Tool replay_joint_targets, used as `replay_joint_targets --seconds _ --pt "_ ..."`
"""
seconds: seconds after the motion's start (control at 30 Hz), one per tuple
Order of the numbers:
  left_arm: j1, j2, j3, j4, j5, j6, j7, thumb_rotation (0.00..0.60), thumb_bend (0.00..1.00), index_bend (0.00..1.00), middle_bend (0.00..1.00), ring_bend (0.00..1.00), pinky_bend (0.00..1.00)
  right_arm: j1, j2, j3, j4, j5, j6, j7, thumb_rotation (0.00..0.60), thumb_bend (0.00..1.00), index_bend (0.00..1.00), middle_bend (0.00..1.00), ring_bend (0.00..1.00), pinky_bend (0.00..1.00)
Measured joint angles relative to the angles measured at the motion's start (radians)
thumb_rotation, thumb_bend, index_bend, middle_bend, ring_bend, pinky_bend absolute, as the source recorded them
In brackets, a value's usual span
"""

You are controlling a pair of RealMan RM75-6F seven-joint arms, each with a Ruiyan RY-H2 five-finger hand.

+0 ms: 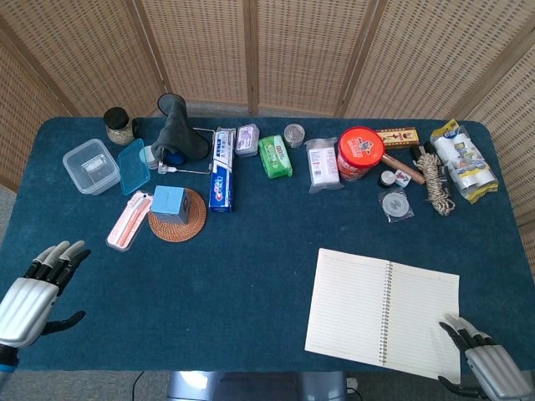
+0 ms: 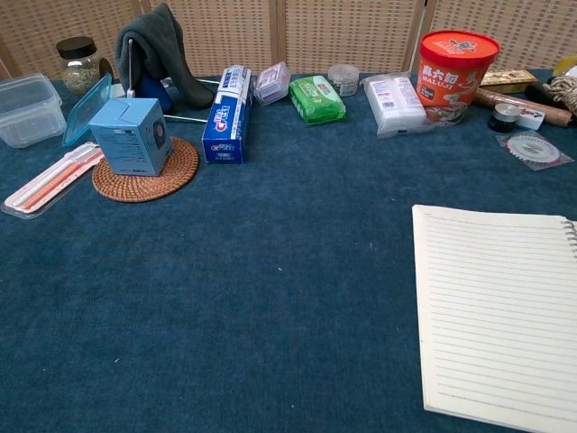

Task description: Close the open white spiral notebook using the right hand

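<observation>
The white spiral notebook point(image 1: 383, 308) lies open and flat on the blue table at the front right, ruled pages up; its left page point(image 2: 498, 311) fills the right edge of the chest view. My right hand point(image 1: 491, 365) is at the notebook's near right corner, fingers spread, their tips touching or just over the page corner. It holds nothing. My left hand point(image 1: 32, 290) hovers at the table's near left edge, fingers apart and empty. Neither hand shows in the chest view.
Along the far side stand a clear box point(image 1: 90, 166), a blue cube on a woven coaster point(image 1: 176, 215), a toothpaste box point(image 1: 220, 170), a green pack point(image 1: 275, 156), a red tub point(image 1: 360, 154), a rope coil point(image 1: 434, 180) and packets point(image 1: 462, 161).
</observation>
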Motion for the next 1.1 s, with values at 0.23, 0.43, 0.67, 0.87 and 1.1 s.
replay_joint_targets --seconds 0.23,0.43,0.67,0.87,1.1 --pt "-0.002 -0.004 0.003 -0.003 0.003 -0.010 0.007 0.600 0.04 0.03 0.00 0.00 0.09 -0.053 -0.070 0.001 0.177 0.002 0.048 0.065 0.311 0.28 0.00 0.00 0.00 0.22" --pt "-0.003 -0.003 0.002 -0.011 0.004 -0.009 0.012 0.600 0.04 0.03 0.00 0.00 0.09 -0.073 -0.133 0.015 0.325 -0.005 0.088 0.096 0.321 0.24 0.00 0.00 0.00 0.21" --pt "0.004 0.013 0.004 -0.033 0.011 0.001 0.030 0.600 0.04 0.03 0.00 0.00 0.09 -0.099 -0.246 0.042 0.575 -0.021 0.197 0.160 0.334 0.22 0.00 0.00 0.00 0.19" --pt "0.013 0.025 0.008 -0.048 0.020 0.013 0.041 0.600 0.05 0.03 0.00 0.00 0.09 -0.121 -0.344 0.053 0.774 -0.031 0.253 0.232 0.335 0.22 0.00 0.00 0.00 0.19" --pt "0.020 0.031 0.011 -0.060 0.029 0.021 0.049 0.600 0.04 0.02 0.00 0.00 0.09 -0.142 -0.385 0.056 0.868 -0.036 0.283 0.269 0.335 0.22 0.00 0.00 0.00 0.18"
